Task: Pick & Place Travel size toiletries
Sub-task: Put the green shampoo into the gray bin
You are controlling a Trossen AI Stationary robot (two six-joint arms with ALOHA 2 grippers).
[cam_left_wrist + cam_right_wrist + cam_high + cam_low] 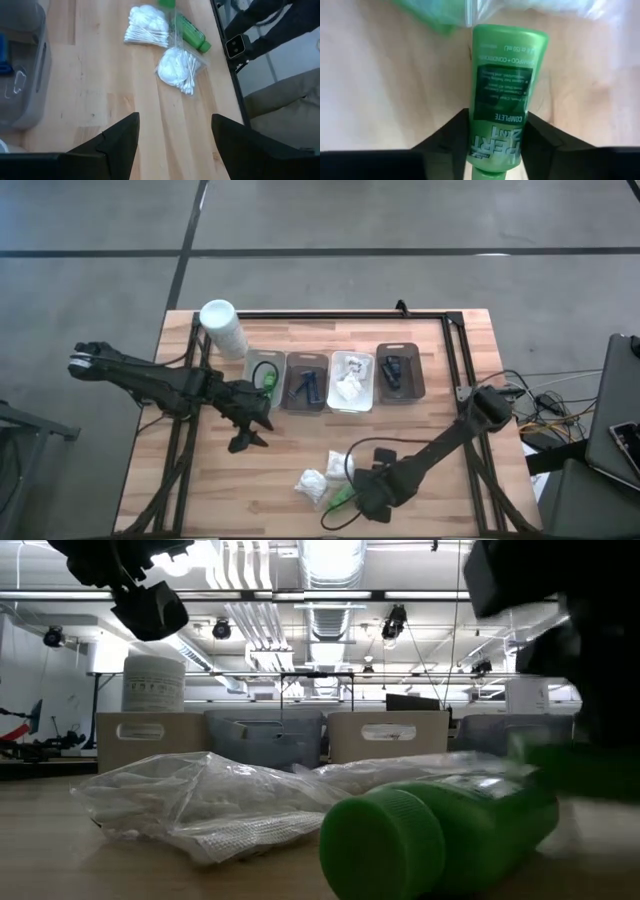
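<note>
- Green shampoo bottle (505, 95): lay on its side at the near edge of the table (200, 500), cap toward the low camera, just beside the bagged items.
- Right gripper (495, 142): low beside that bottle, fingers on either side of a second green bottle and holding it off the table. Best practice, as judged: carry the held bottle on to the tray, keeping clear of the bag.
- Cotton-swab bags (318, 475): two clear packets, touching or nearly touching the bottle, near centre.
- Left gripper (245, 442): hovered mid-table, fingers spread, holding nothing.
- Trays (306, 382): four in a far row; the leftmost held a green item, likely this bottle's destination.
- White cylinder (222, 327): far left.
</note>
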